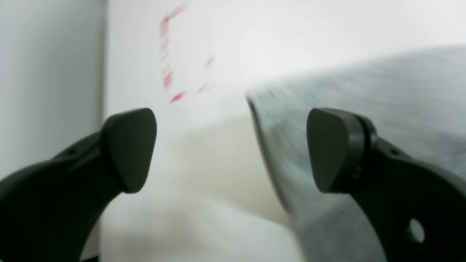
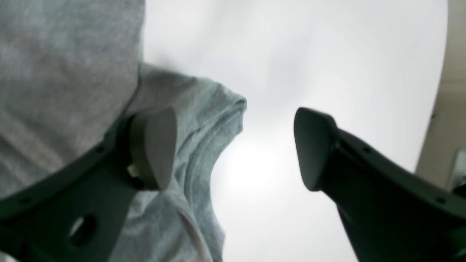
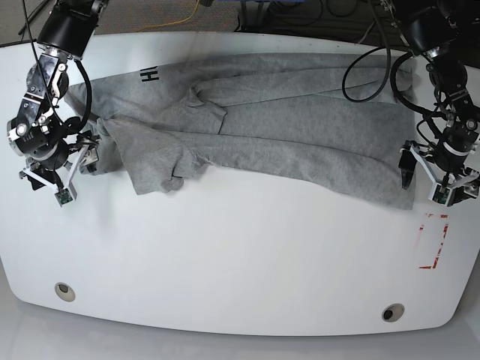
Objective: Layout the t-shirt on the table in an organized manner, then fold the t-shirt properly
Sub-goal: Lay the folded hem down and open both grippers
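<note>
Desk (image 3: 240,262): glossy white, red outline mark (image 3: 433,241) near front.
End effectors: left end effector (image 1: 233,149) and right end effector (image 2: 235,149) both gape wide, holding nothing.
T-shirt (image 3: 300,127): rumpled across far half; soft, light, limp; pinch hem corners.

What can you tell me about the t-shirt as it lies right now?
The t-shirt is heather-grey, soft knit, lying crosswise on the white table, partly folded over itself with creases and a bunched flap near the middle-left. Black lettering shows at its far left edge. Both open end effectors sit at its two ends, left end effector and right end effector, neither gripping cloth.
</note>
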